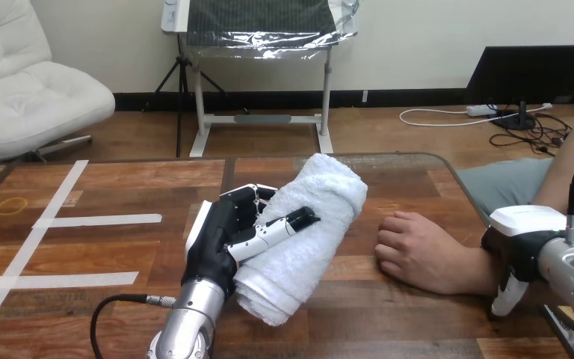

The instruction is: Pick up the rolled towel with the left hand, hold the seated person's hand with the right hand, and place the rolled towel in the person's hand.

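Observation:
A white rolled towel [310, 224] is held slantwise above the middle of the wooden table [119, 187]. My left hand [220, 239] grips it from its left side: the thumb lies across the top of the roll and the fingers curl against its far-left flank. The person's hand [411, 250] rests on the table to the towel's right, knuckles up, fingers loosely curled, a short gap from the towel. My right hand [527, 239] sits at the view's right edge, against the person's wrist and over the forearm; whether it holds the wrist I cannot tell.
White tape strips [97, 221] mark the table's left part, with a yellow rubber band [11, 205] near the left edge. The table's rounded far-right corner [448, 168] lies just beyond the person's arm.

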You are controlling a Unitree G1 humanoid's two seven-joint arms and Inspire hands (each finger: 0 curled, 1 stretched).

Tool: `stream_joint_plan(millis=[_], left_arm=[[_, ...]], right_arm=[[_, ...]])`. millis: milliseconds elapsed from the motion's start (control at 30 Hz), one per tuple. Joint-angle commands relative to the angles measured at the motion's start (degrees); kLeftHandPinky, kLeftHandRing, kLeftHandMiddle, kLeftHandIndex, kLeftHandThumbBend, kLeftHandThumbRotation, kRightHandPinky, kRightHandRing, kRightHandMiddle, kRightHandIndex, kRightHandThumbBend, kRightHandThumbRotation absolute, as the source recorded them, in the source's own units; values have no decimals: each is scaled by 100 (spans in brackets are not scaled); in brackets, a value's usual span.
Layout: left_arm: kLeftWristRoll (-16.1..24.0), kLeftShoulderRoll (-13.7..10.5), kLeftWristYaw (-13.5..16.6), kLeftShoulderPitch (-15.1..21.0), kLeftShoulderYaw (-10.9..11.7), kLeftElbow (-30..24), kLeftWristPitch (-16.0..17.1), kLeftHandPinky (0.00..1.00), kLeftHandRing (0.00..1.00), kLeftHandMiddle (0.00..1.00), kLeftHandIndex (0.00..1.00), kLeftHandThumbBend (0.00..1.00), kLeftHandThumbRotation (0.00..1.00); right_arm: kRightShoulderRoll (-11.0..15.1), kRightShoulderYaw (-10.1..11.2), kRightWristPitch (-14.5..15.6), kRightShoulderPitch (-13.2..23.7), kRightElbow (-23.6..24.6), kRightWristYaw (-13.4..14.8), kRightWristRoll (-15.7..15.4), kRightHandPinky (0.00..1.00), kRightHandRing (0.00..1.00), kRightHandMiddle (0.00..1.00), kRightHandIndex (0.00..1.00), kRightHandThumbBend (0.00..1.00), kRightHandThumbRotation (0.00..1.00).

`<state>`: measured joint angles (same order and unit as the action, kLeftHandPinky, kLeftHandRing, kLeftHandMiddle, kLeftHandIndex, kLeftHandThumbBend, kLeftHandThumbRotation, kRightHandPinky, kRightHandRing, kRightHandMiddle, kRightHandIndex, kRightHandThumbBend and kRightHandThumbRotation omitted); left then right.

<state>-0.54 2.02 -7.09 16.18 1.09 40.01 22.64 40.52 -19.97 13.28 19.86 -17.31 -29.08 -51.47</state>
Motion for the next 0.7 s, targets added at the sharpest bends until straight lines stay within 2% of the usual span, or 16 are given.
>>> stream_joint_plan(millis=[0,267,500,667], left_arm=[[-182,19,-36,432,88,-190,52,28,32,38,44,86,26],[-359,47,-127,509,130,-67,-29,28,32,38,44,87,24],[-376,48,-92,614,153,62,-157,28,32,38,44,88,23],[-402,44,-95,712,173,191,-235,28,32,38,44,88,23]], right_arm=[[-160,-6,-36,32,-233,249,147,17,29,44,49,68,0],[-143,93,-150,-35,-357,752,308,10,19,33,37,65,0],[-35,117,-264,-74,-308,922,405,9,19,32,35,64,0],[23,205,-222,-128,-124,888,468,9,20,32,34,65,0]])
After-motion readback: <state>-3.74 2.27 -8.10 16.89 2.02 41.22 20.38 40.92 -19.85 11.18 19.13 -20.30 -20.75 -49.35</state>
